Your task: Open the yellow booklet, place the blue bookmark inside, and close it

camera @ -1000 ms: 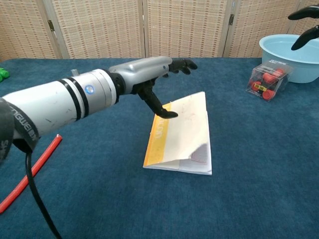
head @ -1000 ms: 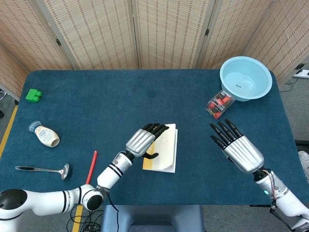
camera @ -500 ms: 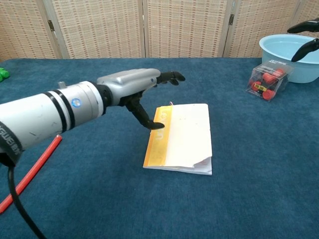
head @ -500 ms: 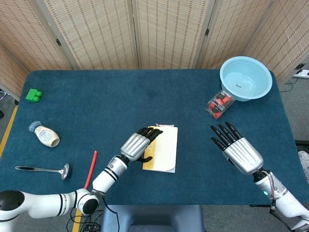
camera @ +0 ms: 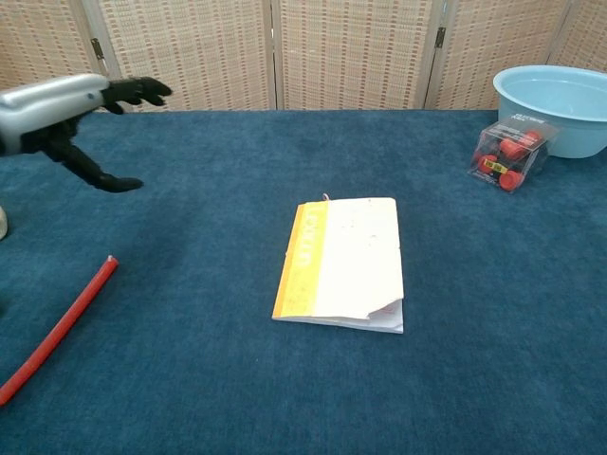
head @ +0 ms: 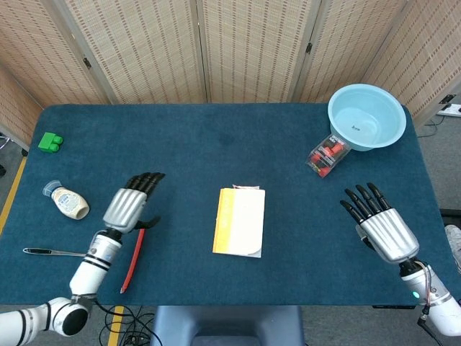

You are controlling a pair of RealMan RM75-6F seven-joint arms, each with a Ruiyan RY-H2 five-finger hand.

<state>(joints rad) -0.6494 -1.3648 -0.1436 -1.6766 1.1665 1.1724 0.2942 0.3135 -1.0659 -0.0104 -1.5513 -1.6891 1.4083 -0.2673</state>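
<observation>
The booklet lies shut and flat mid-table, yellow spine strip to its left, no blue bookmark showing (perhaps already inside; I cannot tell). The left hand hangs empty with fingers spread above the red stick, well left of the booklet; the right hand is likewise empty and spread, well to its right. To finish well, check the cover sits flush, pressing down lightly if it springs up

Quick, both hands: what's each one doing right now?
Left hand: open, holding nothing.
Right hand: open, holding nothing.
</observation>
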